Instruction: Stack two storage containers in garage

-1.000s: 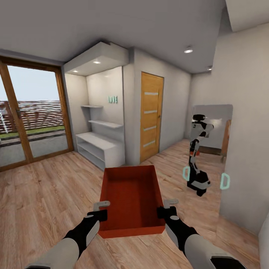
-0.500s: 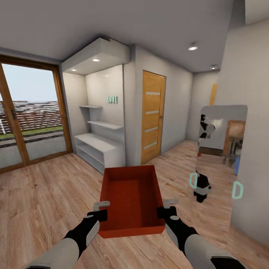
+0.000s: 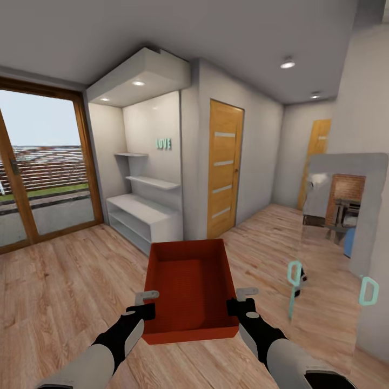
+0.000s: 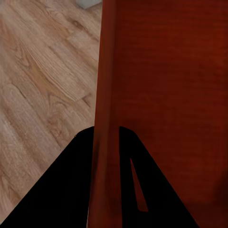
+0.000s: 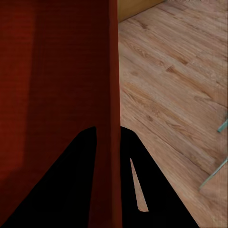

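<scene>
Nearest: left gripper (image 3: 145, 306) clamped on left wall of orange-red storage container (image 3: 190, 289), right gripper (image 3: 241, 302) clamped on right wall; wall between both finger pairs in wrist views. Container carried level, open top up, above light wood plank floor (image 3: 59, 281). Farther left: glass door (image 3: 40, 167), white shelves (image 3: 143, 213). Far centre: wooden door (image 3: 224, 167). Right: mirror (image 3: 337, 227).

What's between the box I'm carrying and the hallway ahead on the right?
Nothing visible on the floor. The box is held off the wood floor by the left gripper and right gripper. The mirror on the right wall and the white shelf unit on the left flank the open path.
</scene>
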`<state>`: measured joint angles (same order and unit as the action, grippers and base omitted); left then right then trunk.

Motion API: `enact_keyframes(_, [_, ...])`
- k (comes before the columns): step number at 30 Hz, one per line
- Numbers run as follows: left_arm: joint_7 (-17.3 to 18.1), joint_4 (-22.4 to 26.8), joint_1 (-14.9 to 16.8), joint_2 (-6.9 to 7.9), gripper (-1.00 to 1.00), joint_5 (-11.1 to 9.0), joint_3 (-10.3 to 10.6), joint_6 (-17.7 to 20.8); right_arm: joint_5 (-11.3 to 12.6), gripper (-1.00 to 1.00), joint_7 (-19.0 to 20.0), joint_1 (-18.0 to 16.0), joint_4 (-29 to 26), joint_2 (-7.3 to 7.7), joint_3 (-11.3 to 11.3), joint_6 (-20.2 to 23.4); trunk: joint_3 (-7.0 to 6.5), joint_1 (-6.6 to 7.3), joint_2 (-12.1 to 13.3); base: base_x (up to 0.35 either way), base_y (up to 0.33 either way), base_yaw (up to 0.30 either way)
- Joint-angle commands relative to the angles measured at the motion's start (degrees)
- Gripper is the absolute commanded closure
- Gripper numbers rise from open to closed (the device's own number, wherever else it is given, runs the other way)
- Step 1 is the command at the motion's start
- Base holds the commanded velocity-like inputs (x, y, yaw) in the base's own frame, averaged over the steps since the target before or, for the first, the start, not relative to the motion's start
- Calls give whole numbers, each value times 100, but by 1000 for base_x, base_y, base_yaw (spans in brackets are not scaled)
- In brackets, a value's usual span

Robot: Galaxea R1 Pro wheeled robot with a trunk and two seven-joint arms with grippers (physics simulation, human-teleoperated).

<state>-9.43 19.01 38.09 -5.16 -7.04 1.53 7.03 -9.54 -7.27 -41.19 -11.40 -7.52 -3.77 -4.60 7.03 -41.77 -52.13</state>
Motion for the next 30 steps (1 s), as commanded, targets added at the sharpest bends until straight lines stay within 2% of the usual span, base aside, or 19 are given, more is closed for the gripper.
enact_keyframes(1, [-51,155,5,-3,100,91,-158,9,5,100,50,-2,24,-30,-10,-14,9,-4,-6,321,102,0])
enact_keyframes(21, [-51,155,5,-3,100,93,-145,9,5,100,48,-1,24,-30,-10,10,9,-4,-6,321,102,0])
enact_keyframes(30, [-51,155,5,-3,100,92,-153,9,22,100,42,0,24,-39,-5,12,9,-4,-6,322,102,-218])
